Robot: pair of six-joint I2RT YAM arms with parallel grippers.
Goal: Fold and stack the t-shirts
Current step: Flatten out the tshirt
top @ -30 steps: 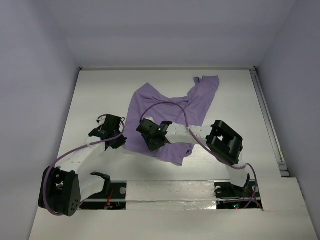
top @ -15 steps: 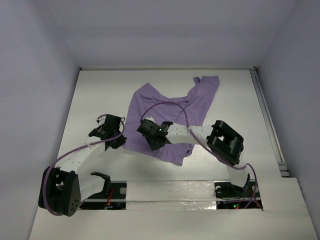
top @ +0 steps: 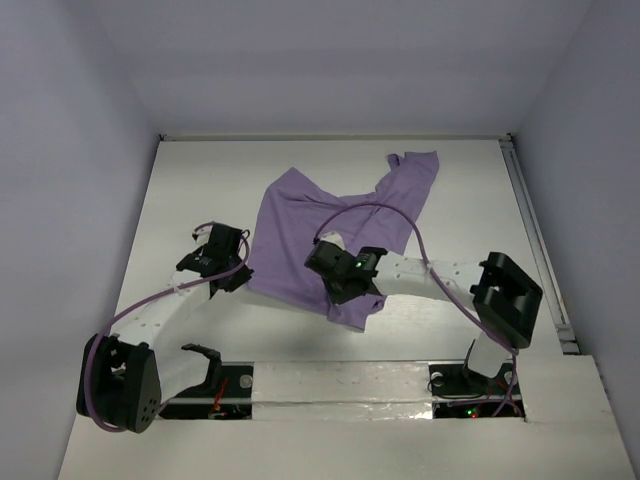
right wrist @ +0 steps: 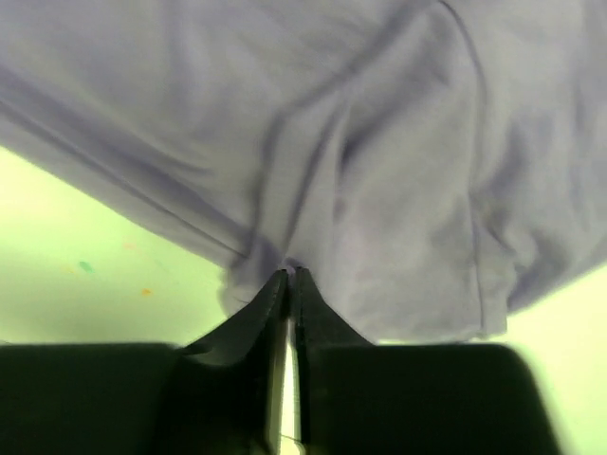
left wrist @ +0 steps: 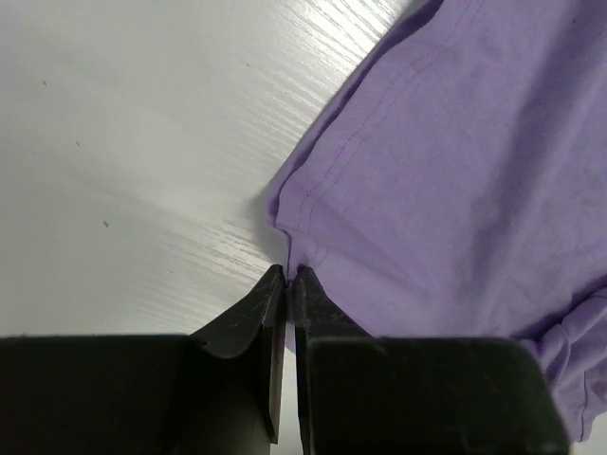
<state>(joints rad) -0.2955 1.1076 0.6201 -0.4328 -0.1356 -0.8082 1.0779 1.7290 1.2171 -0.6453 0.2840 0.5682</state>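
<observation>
T-shirt in light purple lies rumpled in the middle of the white table, and we see both grippers pinching it.
From the top we see the left gripper at the shirt's left near edge and the right gripper on its near part, close to the hem. In the left wrist view we see the two fingers squeezed together on a stitched corner of the shirt, with bare table beside it. In the right wrist view we see the fingers squeezed together on a fold of cloth just above the hem.
</observation>
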